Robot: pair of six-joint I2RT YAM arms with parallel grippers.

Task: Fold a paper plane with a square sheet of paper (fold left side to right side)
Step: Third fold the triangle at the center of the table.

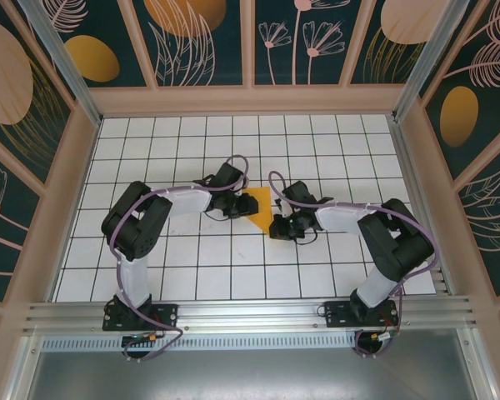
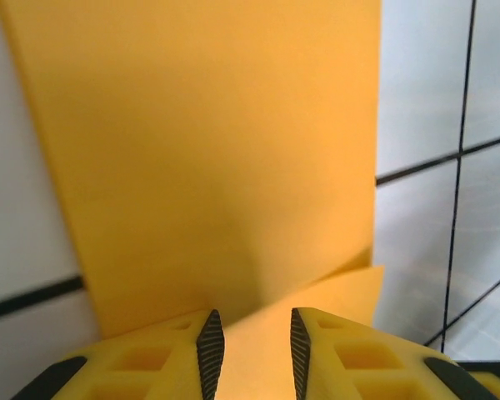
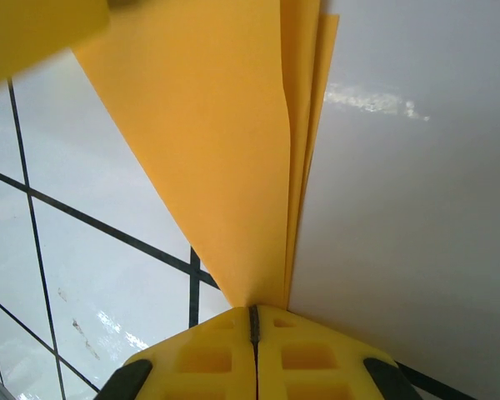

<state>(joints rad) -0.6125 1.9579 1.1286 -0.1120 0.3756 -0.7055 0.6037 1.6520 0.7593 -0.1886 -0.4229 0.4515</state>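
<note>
So you've got the square sheet of paper [image 1: 258, 206] sitting roughly mid-table [image 1: 192, 275] on the white grid, right in between your two grippers, and from the top view it reads as a bright orange wedge rather than a flat square. Your right gripper [image 3: 253, 310] is pinched tight on it: in the right wrist view the yellow fingers meet with no gap, and the paper narrows to a point exactly where they close. You can see a few layers stacked along the paper's right edge there, so it's folded over on itself, and it rises away from the fingers with the white tiles and black grid lines behind it. Your left gripper [image 2: 252, 321] is a different story. Its dark ribbed pads [image 2: 210, 350] stand a little apart, a narrow gap and not a clamp, and orange paper shows in the gap between them. Ahead of those fingers, the left wrist view has a broad, smooth orange panel, with a smaller flap angling out to the right just past the fingertips. Whether the pads actually touch the paper, I can't tell from here. In the top view both arms bend inward toward the centre, the left gripper at the paper's left side and the right one at its lower right corner.
</note>
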